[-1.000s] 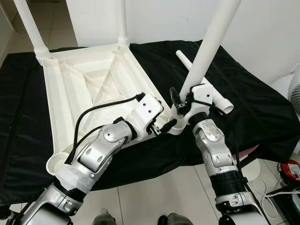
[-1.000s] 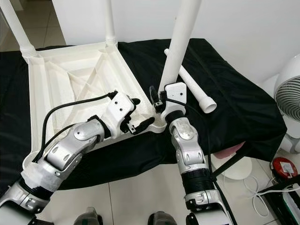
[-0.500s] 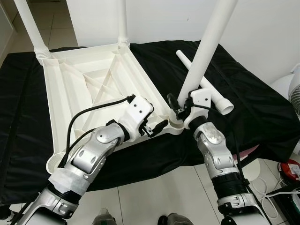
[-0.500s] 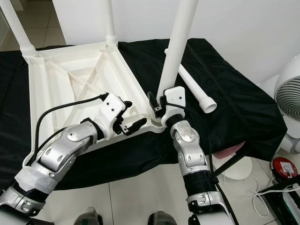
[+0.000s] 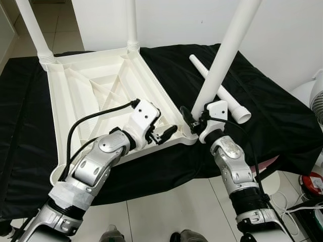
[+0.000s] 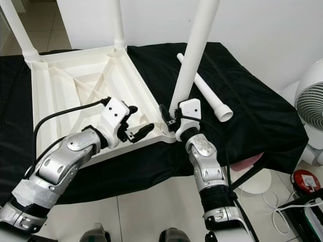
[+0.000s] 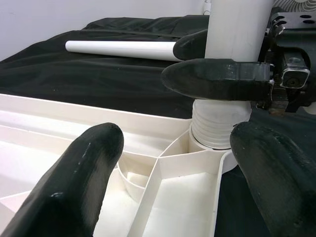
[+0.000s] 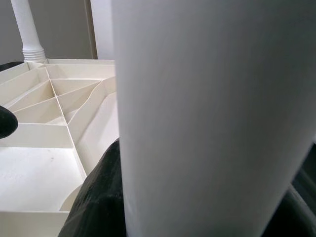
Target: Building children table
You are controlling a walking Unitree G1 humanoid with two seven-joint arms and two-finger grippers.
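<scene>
Right tool (image 5: 194,120) pinching the base of the third leg (image 5: 224,58), just above its ribbed collar (image 7: 213,128), which sits in the near right corner socket of the upside-down tabletop (image 5: 86,88). Leg leans a bit, top tilted toward the robot's right. Left tool (image 5: 164,135) spread, fingers (image 7: 74,182) hovering over the tabletop's near rim just beside that same socket, not clearly gripping anything.

Tabletop lies ribs-up on a surface covered in black cloth (image 5: 272,106); two far legs (image 5: 34,31) already stand in their corners. Fourth leg (image 5: 218,89) lies loose on the cloth, behind the right tool. Near left corner socket (image 5: 63,174) still open.

To do it well, likely: bring the leg plumb before pushing or twisting, keep the grip low near the collar, and press the left tool on the rim so the tabletop doesn't slide or lift. Risk judged: cross-seating if driven while tilted.
</scene>
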